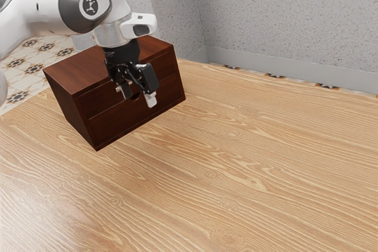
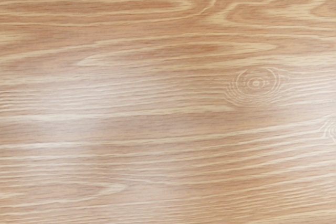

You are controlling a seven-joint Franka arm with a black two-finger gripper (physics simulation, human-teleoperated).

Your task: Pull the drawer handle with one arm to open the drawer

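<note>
The brown box (image 1: 77,69) sits by the far corner of the worktop (image 1: 248,163), and the claw (image 1: 137,95) is wide at the small handle (image 1: 135,95) of the lower drawer (image 1: 97,100), maybe not touching it; the drawer looks hard and light to slide, so hold that handle

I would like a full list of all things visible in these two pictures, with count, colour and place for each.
Drawer cabinet: one, dark red-brown wood, on the table toward the exterior view's left.
Table: one, light wood grain, under everything.
Wall: grey, speckled, behind the table.
Baseboard: one, grey, along the wall's foot.
Tiled floor: pale with dark pattern, at the exterior view's left edge.
Arm: one, white, coming in from the upper left.
Gripper: one, black, open, at the cabinet's front face.
</note>
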